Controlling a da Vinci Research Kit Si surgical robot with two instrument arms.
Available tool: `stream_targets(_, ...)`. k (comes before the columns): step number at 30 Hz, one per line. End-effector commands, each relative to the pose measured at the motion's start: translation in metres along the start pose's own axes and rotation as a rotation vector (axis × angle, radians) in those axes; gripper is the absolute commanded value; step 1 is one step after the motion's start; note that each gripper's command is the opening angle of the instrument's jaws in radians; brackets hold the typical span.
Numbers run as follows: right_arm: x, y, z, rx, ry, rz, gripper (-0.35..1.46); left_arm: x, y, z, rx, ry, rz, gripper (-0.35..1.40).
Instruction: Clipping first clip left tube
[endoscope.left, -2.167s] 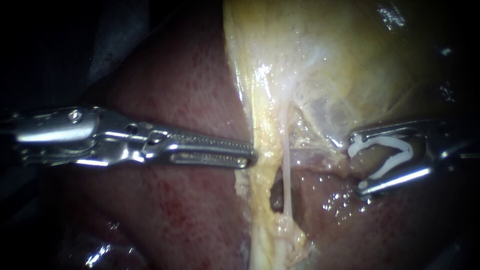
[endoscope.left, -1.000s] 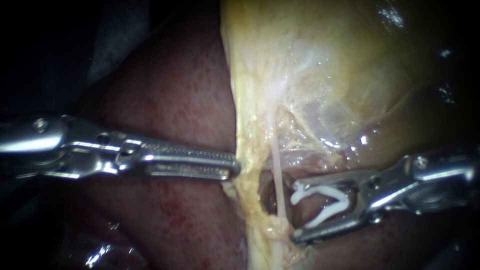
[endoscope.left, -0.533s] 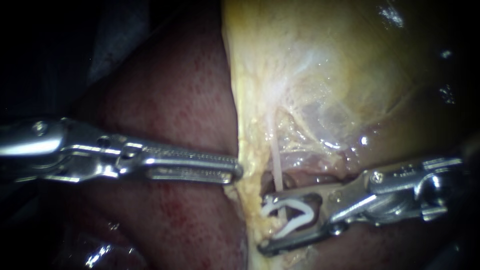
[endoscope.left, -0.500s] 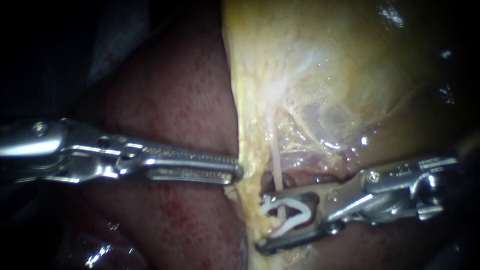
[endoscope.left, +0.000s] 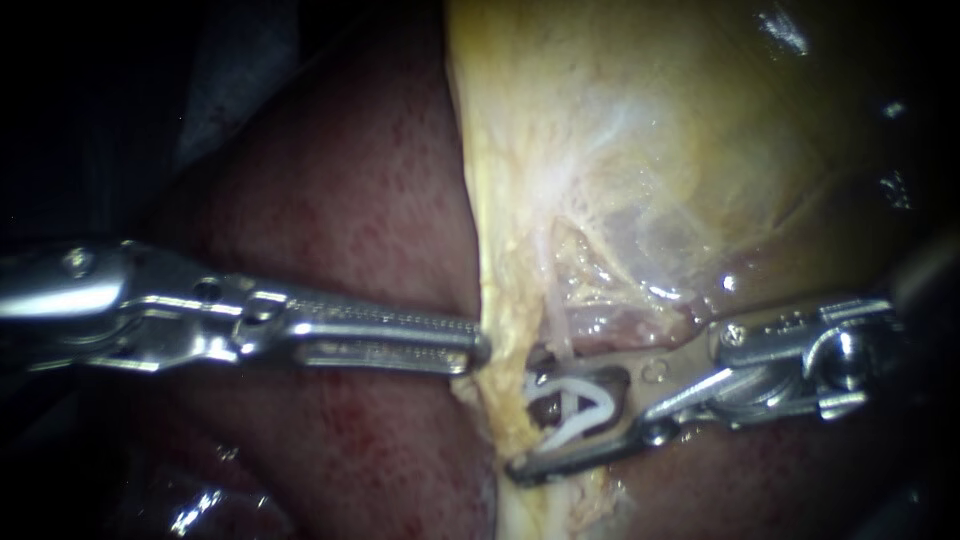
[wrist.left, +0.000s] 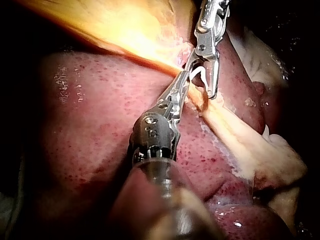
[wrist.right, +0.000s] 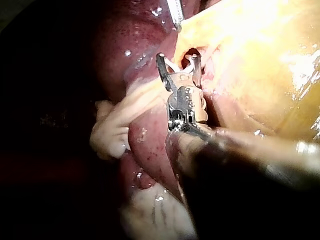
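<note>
A thin pale tube (endoscope.left: 556, 325) runs down from the yellowish gallbladder (endoscope.left: 680, 130) along a band of yellow tissue (endoscope.left: 505, 300). My right instrument (endoscope.left: 525, 418) holds a white V-shaped clip (endoscope.left: 580, 405) between its spread jaws, and the clip's two legs are in front of the tube. In the right wrist view, that instrument (wrist.right: 178, 59) shows the clip (wrist.right: 172, 65) at the tissue edge. My left instrument (endoscope.left: 478, 350) comes in level with its jaws together, gripping the edge of the yellow band. The left wrist view shows both instruments, mine (wrist.left: 182, 82) and the right one (wrist.left: 201, 82), meeting there.
Dark red liver (endoscope.left: 340, 200) fills the area under and around my left instrument's shaft. A small dark opening in the tissue lies behind the clip. A pale fatty strand (wrist.left: 255, 150) trails away over the liver below the tube.
My right instrument has moved leftward and down with the clip, from beside the tube to in front of it. My left instrument drew the yellow band slightly left, then held still.
</note>
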Motion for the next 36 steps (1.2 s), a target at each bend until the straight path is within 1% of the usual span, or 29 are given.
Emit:
stream_targets(1,0.0001,-0.0002,0.0003,-0.001,0.000,0.000,0.57,0.0000,0.0000,0.0000,0.001,0.000,0.000,-0.35)
stream_targets(5,0.0004,-0.0005,0.0009,-0.002,-0.001,-0.001,0.57,0.0000,0.0000,0.0000,0.001,0.000,0.000,-0.35)
stream_targets(8,0.0004,-0.0008,0.0012,0.011,-0.009,-0.002,0.57,0.0000,0.0001,0.0001,0.001,0.000,0.000,-0.35)
stream_targets(15,0.0000,-0.0014,0.0022,0.025,-0.019,0.023,0.55,0.0000,0.0002,0.0001,0.001,0.000,0.000,-0.35)
stream_targets(18,-0.0001,-0.0016,0.0030,0.035,-0.027,0.021,0.55,-0.0001,0.0002,0.0002,0.001,0.000,0.000,-0.35)
stream_targets(24,0.0002,-0.0020,0.0039,0.062,-0.046,0.027,0.50,-0.0001,0.0002,0.0002,0.001,0.000,0.000,-0.35)
stream_targets(29,0.0005,-0.0021,0.0043,0.081,-0.058,0.018,0.43,-0.0001,0.0002,0.0002,0.001,0.000,0.000,-0.35)
stream_targets(36,0.0004,-0.0018,0.0041,0.083,-0.060,0.028,0.38,-0.0001,0.0002,0.0002,0.001,0.000,0.000,-0.35)
